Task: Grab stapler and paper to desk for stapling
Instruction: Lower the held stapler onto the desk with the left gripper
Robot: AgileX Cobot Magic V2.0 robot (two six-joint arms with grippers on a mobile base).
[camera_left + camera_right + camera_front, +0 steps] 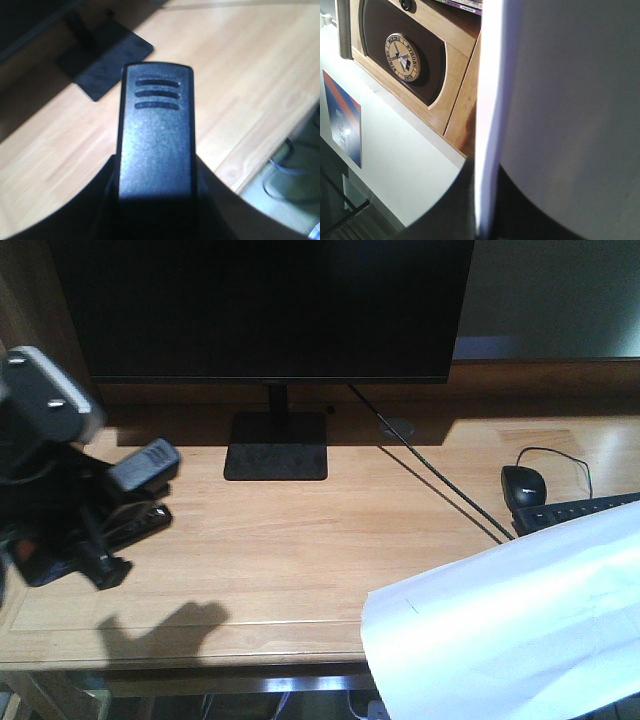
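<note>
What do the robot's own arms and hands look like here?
The left arm is black, built of angular links, topped by a pale grey boxy housing with two screw heads. The left hand and right hand show only as dark curved silhouettes in their wrist views. No markings or cables discernible.

Front view: the left gripper [125, 495], blurred, runs off the left edge. The small black stapler [143, 466] it clamps shows three grooves on its top in the left wrist view. The large white paper sheet [510, 625], cut by the right and bottom edges, hides part of the black keyboard [575, 512] and a corner of the light-wood desk [300, 540]. The black monitor [270, 305] is cropped above. Right wrist view: the right gripper [487, 225] appears only as dark unfocused shapes flanking the sheet's edge.
</note>
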